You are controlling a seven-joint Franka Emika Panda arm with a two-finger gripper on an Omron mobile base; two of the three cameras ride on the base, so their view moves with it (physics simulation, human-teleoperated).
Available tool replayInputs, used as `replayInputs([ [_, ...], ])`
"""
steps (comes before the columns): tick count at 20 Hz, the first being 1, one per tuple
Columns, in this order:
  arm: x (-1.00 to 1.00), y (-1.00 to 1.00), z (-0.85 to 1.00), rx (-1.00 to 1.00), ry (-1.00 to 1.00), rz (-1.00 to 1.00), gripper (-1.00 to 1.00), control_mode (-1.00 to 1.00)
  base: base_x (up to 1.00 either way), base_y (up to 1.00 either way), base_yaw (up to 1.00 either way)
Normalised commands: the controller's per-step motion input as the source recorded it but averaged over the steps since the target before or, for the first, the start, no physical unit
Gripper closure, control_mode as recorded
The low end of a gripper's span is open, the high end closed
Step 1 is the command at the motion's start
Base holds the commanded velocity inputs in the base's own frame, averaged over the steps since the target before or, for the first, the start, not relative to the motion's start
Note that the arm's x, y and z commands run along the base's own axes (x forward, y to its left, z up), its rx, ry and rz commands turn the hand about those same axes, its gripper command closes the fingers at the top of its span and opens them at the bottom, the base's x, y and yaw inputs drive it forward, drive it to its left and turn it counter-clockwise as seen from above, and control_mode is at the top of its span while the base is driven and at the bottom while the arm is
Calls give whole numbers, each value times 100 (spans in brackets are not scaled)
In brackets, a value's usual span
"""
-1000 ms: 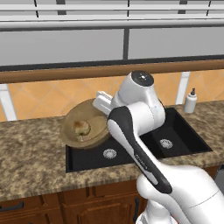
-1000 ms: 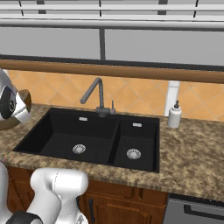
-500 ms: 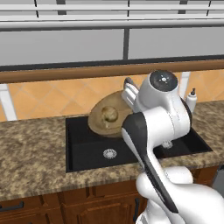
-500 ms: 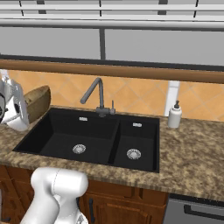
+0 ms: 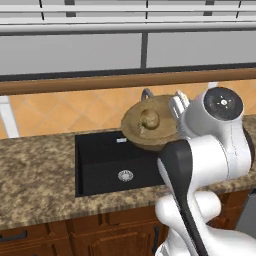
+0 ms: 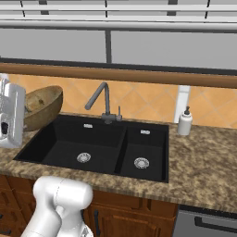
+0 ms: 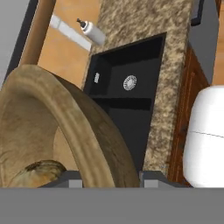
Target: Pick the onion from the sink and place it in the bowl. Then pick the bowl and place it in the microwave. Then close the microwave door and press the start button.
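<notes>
Swinging rightward since the earlier frames, the bowl (image 5: 150, 125) with the onion (image 5: 149, 118) inside now hung tilted above the sink (image 5: 115, 165), beside the faucet (image 6: 102, 99). The gripper (image 7: 111, 177) had its jaws partly closed on the bowl's thick rim. Carrying toward the microwave seemed underway; open air surrounded the load.

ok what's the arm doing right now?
The arm is carrying the bowl above the sink, with its claw gripping the rim, one finger on each side of it. The onion sits inside the bowl, so the first step looks done. The bowl is held tilted and clear of the counter. A soap bottle stands on the counter to the right of the sink. Next up would be the microwave.
</notes>
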Motion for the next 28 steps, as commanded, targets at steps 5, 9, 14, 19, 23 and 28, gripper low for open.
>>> replayInputs([
  [5, -42, -35, 35, 30, -3, 0, 100, -100, 0, 0, 0],
  [9, -29, -41, 42, 21, -1, -1, 100, -100, 0, 0, 0],
  [14, 0, -17, 33, 3, 1, -9, 100, -100, 0, 0, 0],
  [19, 0, 0, 1, 0, 1, -1, 100, 100, -29, 0, 0],
  [23, 0, 0, 0, 0, 0, 0, 100, 100, -97, 0, 0],
  [28, 0, 0, 0, 0, 0, 0, 100, 100, -79, 0, -1],
])
